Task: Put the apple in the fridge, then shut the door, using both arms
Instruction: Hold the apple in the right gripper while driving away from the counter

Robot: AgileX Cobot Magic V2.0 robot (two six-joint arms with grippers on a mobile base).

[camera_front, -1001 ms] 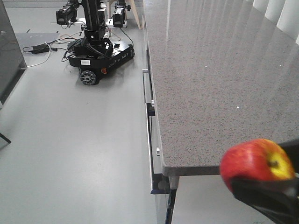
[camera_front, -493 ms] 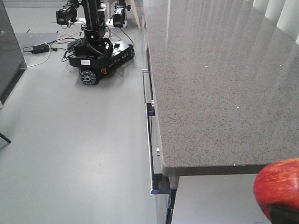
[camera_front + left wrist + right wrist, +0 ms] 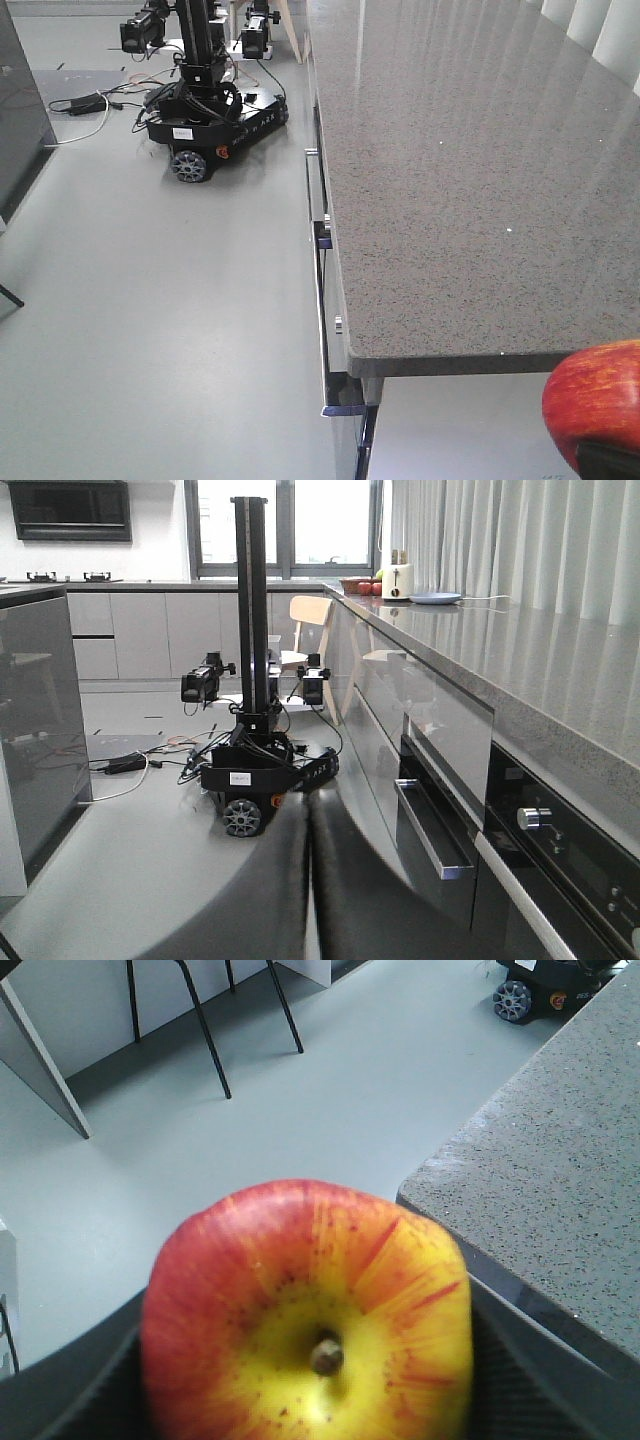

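Transport is judged to be the step in hand: neither the fridge nor the door is made out in any view, so nothing can be placed yet. Far left of the table [image 3: 450,150], bare floor [image 3: 150,300] is spread wide, broken only by a black wheeled base [image 3: 205,110] standing near the table's far left edge. Nearer the table's left face, the left pincer [image 3: 308,880] is seen with its fingers drawn together to a thin seam, nothing held. A handle [image 3: 430,825] is seen jutting from that face. Just off the table's near right edge, the apple [image 3: 310,1310] is clamped in the right pincer [image 3: 305,1375], dark fingers on either side, its stem dimple turned to the wrist camera. A turn toward the fridge is called for next. The apple should be kept clear of the table's near edge, and the open floor left of the table gives the most room.
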